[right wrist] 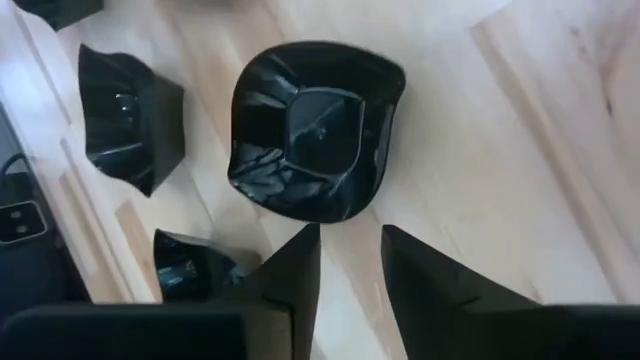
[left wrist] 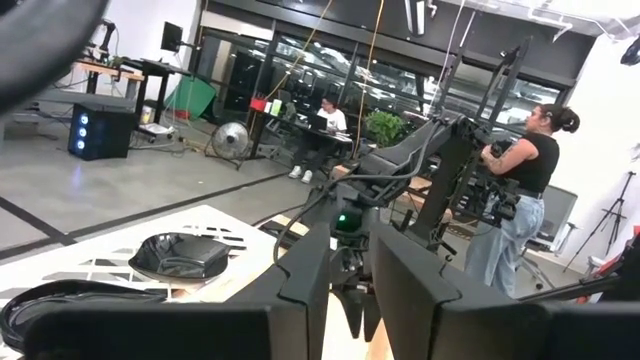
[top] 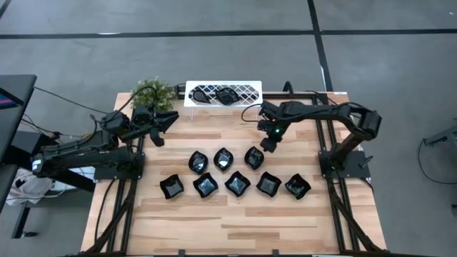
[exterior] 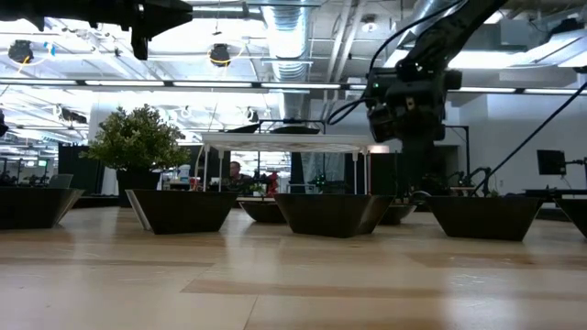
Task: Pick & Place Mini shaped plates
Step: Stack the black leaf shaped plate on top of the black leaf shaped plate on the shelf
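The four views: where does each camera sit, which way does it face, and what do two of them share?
High: above the table, looking down; both arms show, eight plates on the wood, two on the rack.
Low: at table height, looking level across plates; right tool hangs above.
Left wrist: past its open tool toward rack and right arm.
Right wrist: down past its open tool at one plate.
Shared: high and left wrist both show the rack.

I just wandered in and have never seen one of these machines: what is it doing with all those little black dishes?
It is moving small black dishes onto a white lattice rack at the table's far edge, where two dishes already lie. Eight more sit in two rows on the wooden table. The right gripper hangs open above the rightmost dish of the back row, holding nothing. The left gripper waits near the potted plant, also empty.
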